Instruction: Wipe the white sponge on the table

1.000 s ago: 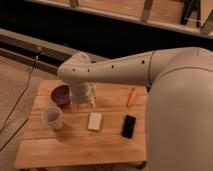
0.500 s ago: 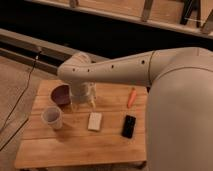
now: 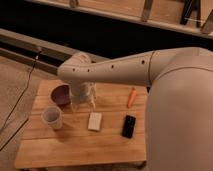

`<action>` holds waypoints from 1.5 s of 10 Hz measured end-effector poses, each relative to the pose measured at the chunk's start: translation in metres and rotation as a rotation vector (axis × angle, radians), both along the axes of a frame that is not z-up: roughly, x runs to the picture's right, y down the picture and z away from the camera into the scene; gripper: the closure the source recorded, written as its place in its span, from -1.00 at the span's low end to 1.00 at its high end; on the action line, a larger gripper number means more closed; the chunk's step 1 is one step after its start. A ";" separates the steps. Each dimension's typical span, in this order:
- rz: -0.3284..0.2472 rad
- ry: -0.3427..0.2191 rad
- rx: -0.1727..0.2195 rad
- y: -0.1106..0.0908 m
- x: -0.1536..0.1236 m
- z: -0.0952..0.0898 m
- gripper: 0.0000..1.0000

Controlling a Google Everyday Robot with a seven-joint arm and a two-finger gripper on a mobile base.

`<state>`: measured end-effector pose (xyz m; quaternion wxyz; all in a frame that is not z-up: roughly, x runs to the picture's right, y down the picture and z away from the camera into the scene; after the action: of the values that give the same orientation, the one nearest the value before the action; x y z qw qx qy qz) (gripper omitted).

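The tool (image 3: 83, 99) hangs over the back part of the desk (image 3: 75, 147), just beside a dark maroon bowl (image 3: 60, 93); it is partly open. The white sponge (image 3: 94, 121) lies flat near the desk's middle, in front of the tool and apart from it. It sits between a translucent cup (image 3: 52, 117) and a black phone (image 3: 129, 126). An orange carrot (image 3: 132, 97) lies behind the phone.
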<state>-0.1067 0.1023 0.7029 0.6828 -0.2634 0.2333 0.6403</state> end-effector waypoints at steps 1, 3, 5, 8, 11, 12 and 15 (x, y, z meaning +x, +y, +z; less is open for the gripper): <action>0.000 0.000 0.000 0.000 0.000 0.000 -0.30; 0.000 0.000 0.000 0.000 0.000 0.000 -0.30; 0.000 0.000 0.000 0.000 0.000 0.000 -0.30; 0.000 0.000 0.000 0.000 0.000 0.000 -0.30; -0.003 0.000 0.000 0.000 0.000 0.000 -0.30; -0.006 0.002 -0.006 0.001 0.004 0.002 -0.30; 0.003 0.027 -0.022 0.002 0.033 0.020 -0.30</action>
<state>-0.0734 0.1041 0.7226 0.6758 -0.2624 0.2492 0.6421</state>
